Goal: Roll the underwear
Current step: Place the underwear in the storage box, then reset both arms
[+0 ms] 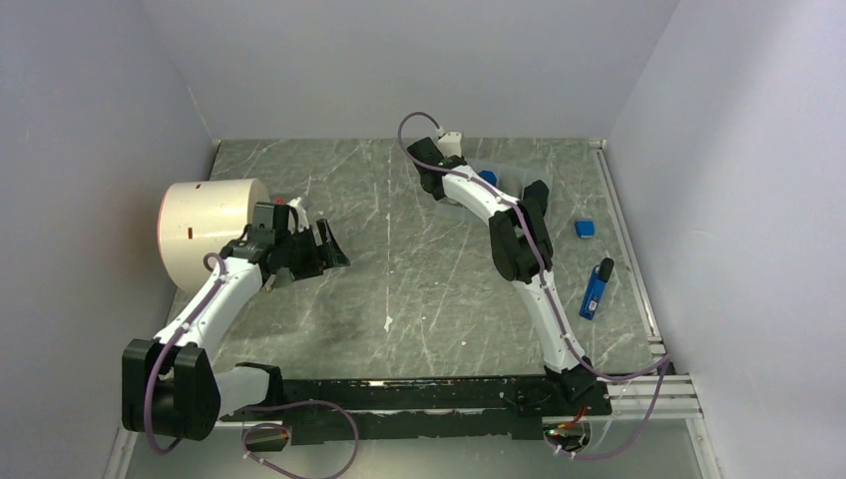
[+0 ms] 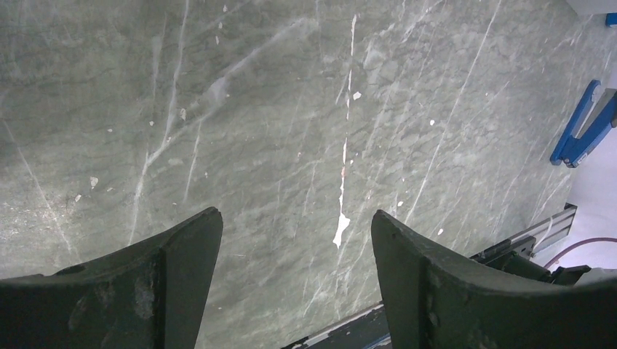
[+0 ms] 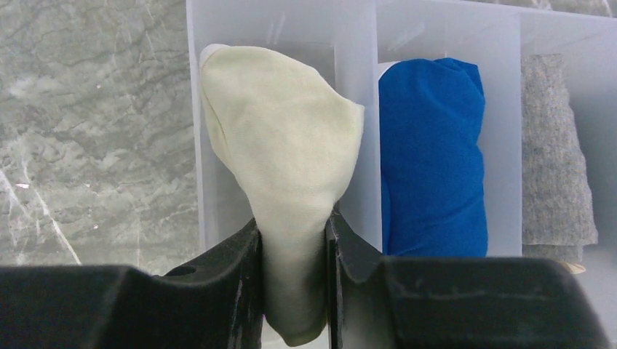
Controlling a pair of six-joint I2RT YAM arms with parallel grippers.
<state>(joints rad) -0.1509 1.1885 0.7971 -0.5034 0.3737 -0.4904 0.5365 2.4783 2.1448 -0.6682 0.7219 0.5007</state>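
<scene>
Label, a white patch on the blue tool (image 1: 595, 291) near the table's right edge, too small to read; dark dashes on the big cream cylinder (image 1: 205, 230) at far left likewise unreadable; small blue block (image 1: 585, 229) lay just beyond the tool.

Right gripper (image 3: 292, 227) was clamped on the cream underwear (image 3: 280, 138), fingers pinching its narrow end; the wider end spread over the end compartment of a white divided tray (image 3: 291, 22); whether it rested inside, could not tell. Blue underwear (image 3: 433, 153) sat rolled in the next compartment; grey cloth (image 3: 556, 145) in the one after. From above, the right arm hid most of the tray.

Left gripper (image 2: 296, 217) hung with fingers wide apart over the marbled table (image 2: 255, 109), just beside the cylinder and well apart from the tray.
</scene>
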